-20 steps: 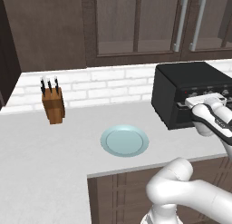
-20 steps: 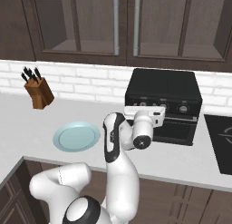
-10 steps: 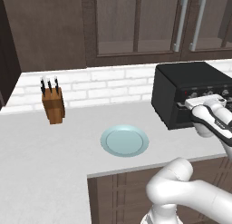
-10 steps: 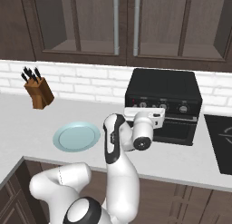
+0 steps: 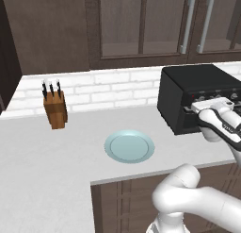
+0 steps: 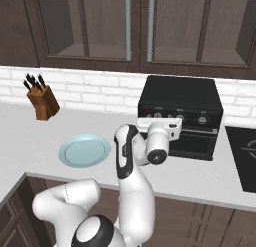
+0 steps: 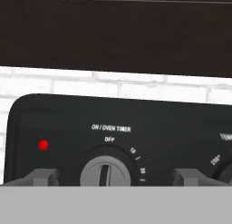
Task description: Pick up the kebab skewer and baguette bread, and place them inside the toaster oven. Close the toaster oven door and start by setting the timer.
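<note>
Facing the black boxy toaster oven (image 6: pixel 180 103), the wide-spread, empty two-finger gripper (image 7: pixel 115 177) straddles its grey timer knob (image 7: pixel 105 172), which likely needs pinching and turning next.

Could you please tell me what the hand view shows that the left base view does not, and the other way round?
Only the hand view: the timer knob up close, its pointer at OFF, the "ON / OVEN TIMER" label above it, a red light to its left, and the gripper with jaws open on either side of the knob.

Only the left base view: the plate, the knife block and the cabinet doors.

Both: the black toaster oven and the white brick wall behind it.
</note>
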